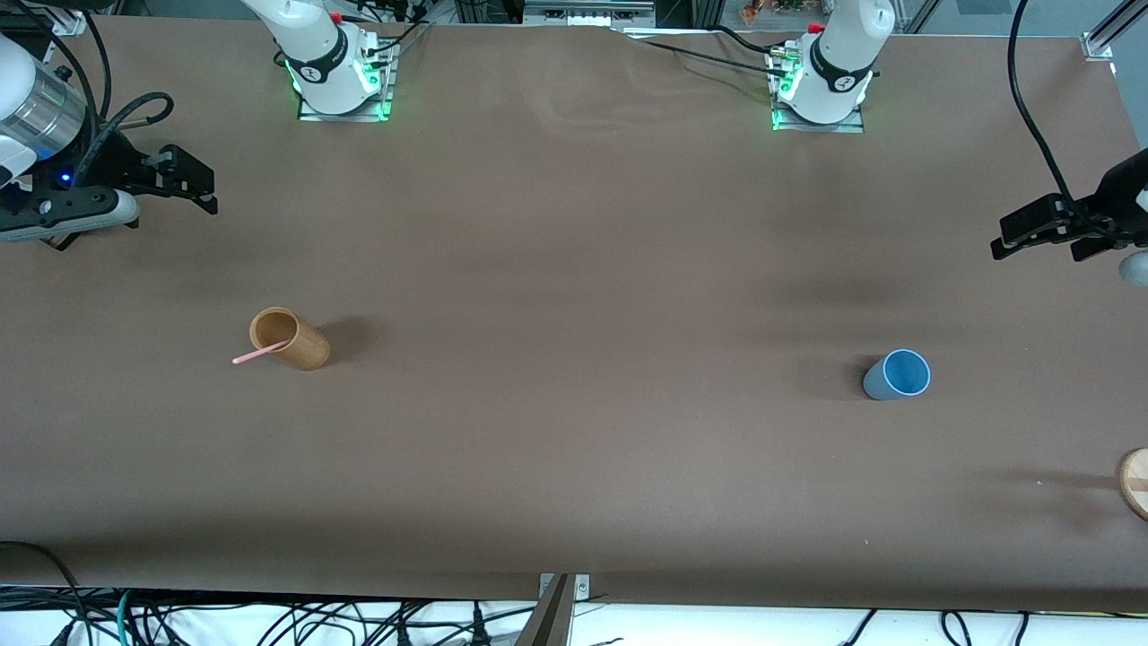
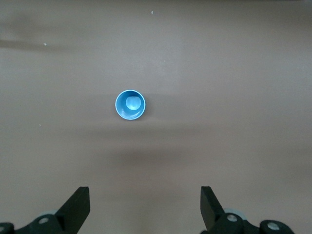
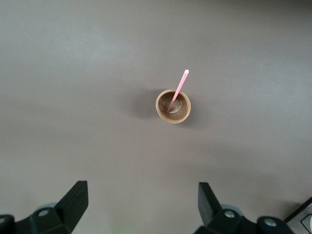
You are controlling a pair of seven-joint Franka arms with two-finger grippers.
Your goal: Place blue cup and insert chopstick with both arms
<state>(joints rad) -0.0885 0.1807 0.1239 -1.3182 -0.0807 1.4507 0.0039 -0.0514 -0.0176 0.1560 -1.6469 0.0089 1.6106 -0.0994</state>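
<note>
The blue cup [image 1: 897, 375] stands upright and empty on the brown table toward the left arm's end; it also shows in the left wrist view [image 2: 130, 105]. The pink chopstick [image 1: 260, 353] leans in the tan wooden cup [image 1: 289, 338] toward the right arm's end, its upper end sticking out over the rim. Both show in the right wrist view, the chopstick [image 3: 179, 87] inside the tan cup [image 3: 173, 106]. My left gripper [image 1: 1009, 235] [image 2: 145, 204] is open and empty, up in the air beside the blue cup. My right gripper [image 1: 202, 184] [image 3: 143, 202] is open and empty, up in the air beside the tan cup.
A round wooden piece [image 1: 1134, 483] lies at the table's edge at the left arm's end, nearer the front camera than the blue cup. Cables hang along the table's front edge around a metal bracket [image 1: 563, 588]. The two arm bases stand along the back edge.
</note>
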